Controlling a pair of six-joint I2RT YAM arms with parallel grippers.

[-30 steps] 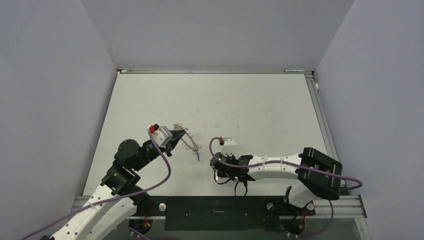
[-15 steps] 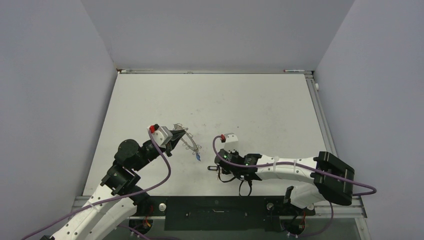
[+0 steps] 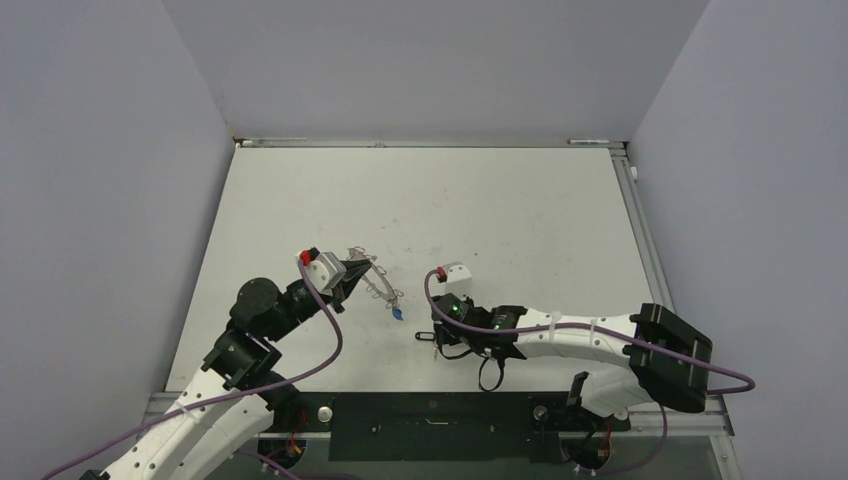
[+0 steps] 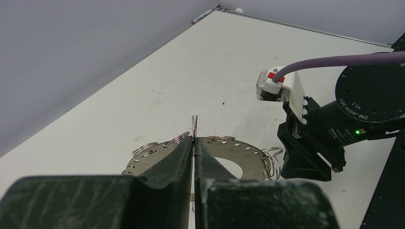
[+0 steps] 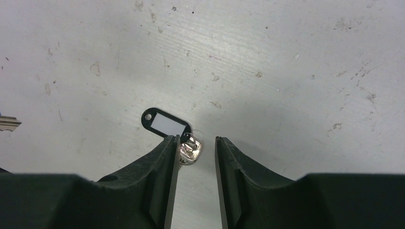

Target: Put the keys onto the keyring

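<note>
The keyring (image 4: 241, 151), a flat grey ring rimmed with thin wire loops, is held off the table by my left gripper (image 4: 194, 141), which is shut on one upright wire loop at its near rim. In the top view the keyring (image 3: 380, 287) juts right from the left gripper (image 3: 356, 274), its blue tag (image 3: 399, 313) hanging below. The key (image 5: 190, 149), silver with a black tag (image 5: 165, 125), lies on the table against the left finger of my right gripper (image 5: 196, 140), whose jaws stand apart and pinch nothing. From above, the key (image 3: 425, 337) sits at the right gripper (image 3: 436, 338).
A second silver piece (image 5: 6, 123) pokes in at the left edge of the right wrist view. The right arm's wrist (image 4: 329, 129) hangs close to the keyring's right side. The white table (image 3: 500, 220) has grey walls on three sides.
The right gripper's jaws have parted and the key with its black tag now lies loose on the table. The right arm's elbow swung to the right. The left arm holds still.
</note>
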